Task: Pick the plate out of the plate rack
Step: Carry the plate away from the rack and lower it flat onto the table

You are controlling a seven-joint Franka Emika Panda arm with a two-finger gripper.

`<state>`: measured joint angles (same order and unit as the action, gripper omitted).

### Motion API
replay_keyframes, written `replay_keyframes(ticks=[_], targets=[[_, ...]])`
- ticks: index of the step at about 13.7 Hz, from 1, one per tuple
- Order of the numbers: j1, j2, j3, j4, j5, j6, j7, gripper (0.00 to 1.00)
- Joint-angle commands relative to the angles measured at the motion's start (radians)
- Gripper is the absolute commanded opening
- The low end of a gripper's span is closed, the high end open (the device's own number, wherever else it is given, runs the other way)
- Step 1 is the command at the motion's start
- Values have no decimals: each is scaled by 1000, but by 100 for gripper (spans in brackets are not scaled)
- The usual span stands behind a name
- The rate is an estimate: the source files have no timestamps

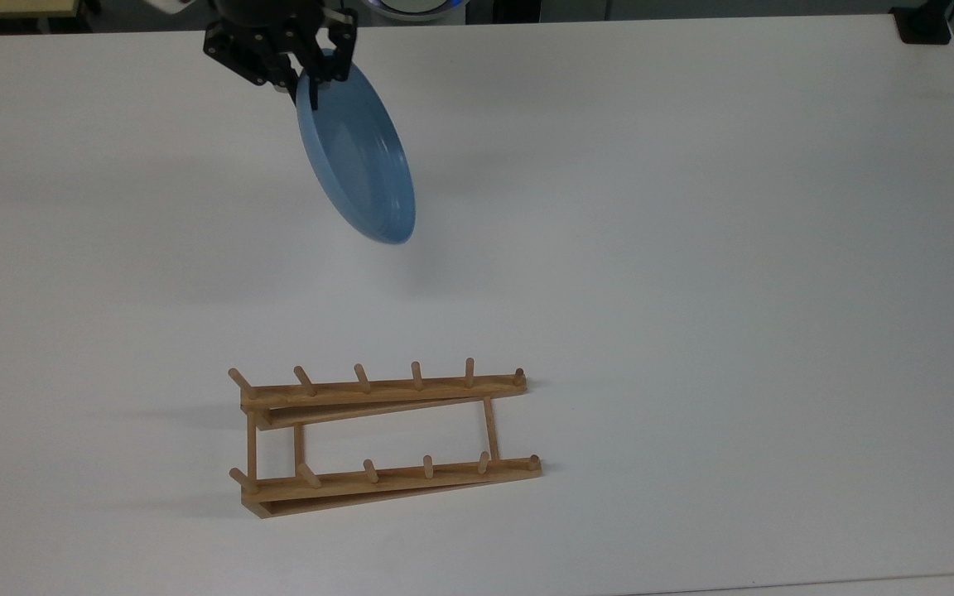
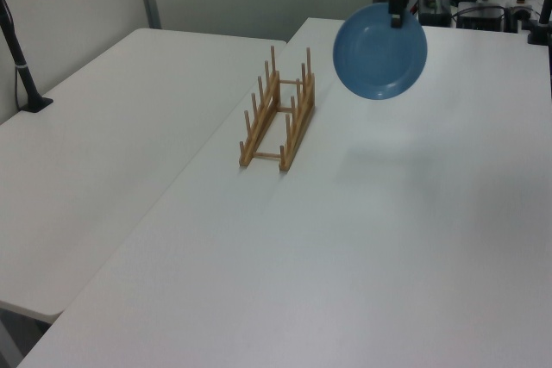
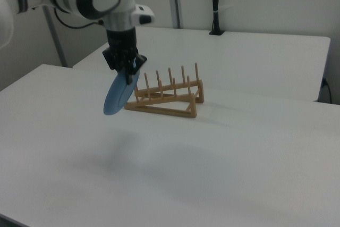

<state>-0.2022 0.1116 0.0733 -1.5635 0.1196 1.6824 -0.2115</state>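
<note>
The light-blue plate (image 1: 358,153) (image 2: 379,51) (image 3: 119,95) hangs in the air, clear of the rack, held by its upper rim. My gripper (image 1: 311,76) (image 2: 396,16) (image 3: 129,70) is shut on that rim at the top view's upper left. The wooden plate rack (image 1: 386,434) (image 2: 278,111) (image 3: 167,95) stands on the white table with nothing between its pegs. In the left view the plate hangs to the rack's right, and in the right view it hangs at the rack's left end.
The white table (image 1: 692,248) spreads wide around the rack. A black clamp stand (image 2: 19,58) sits at the left view's left edge, and a black pole (image 3: 214,3) rises behind the table in the right view. A black object (image 1: 924,25) sits at the top view's upper right corner.
</note>
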Motion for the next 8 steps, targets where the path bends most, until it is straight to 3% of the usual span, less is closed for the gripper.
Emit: replay_keyframes(ticks=[1, 6, 8], targets=[[-78, -7, 0, -133, 161, 8, -127, 0], [-138, -9, -7, -265, 212, 58, -244, 0], [-140, 8, -7, -366, 212, 208, -270, 0]])
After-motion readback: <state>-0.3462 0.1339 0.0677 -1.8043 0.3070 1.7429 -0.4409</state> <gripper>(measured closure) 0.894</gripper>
